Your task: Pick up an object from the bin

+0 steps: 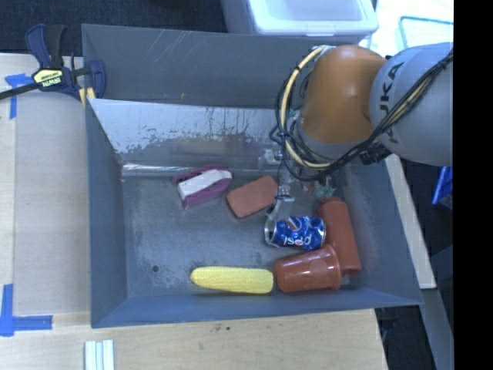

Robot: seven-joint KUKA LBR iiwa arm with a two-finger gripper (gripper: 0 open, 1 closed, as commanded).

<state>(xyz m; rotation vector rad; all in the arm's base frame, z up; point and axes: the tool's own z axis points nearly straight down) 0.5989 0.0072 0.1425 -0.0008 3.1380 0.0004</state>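
From the camera above, the pincer (282, 200) hangs down in the grey bin (106, 222). Its tip is just over the top edge of a squashed blue can (298, 233), which lies right under it and a little to one side. I cannot tell if the pincer is wide or narrow, because the round orange cover (339, 91) on the arm hides much of it. I see nothing held in it.

The can looks like the thing to pick. I think it is light and thin, with a shiny, slippery skin. It is dented, so a hard squeeze may bend it more, but it should not break. The best place to hold it is likely across its flat middle, not at its ends.

There is one of each thing, six in all:
- One flat brown piece (250, 197) lies just beside the pincer, away from the can.
- One purple and white block (204, 186) lies past the brown piece.
- One red-brown tube (343, 233) lies just beside the can, on the side away from the pincer.
- One red cup (308, 271) lies on its side just past the can.
- One yellow corn cob (231, 280) lies next to the cup.
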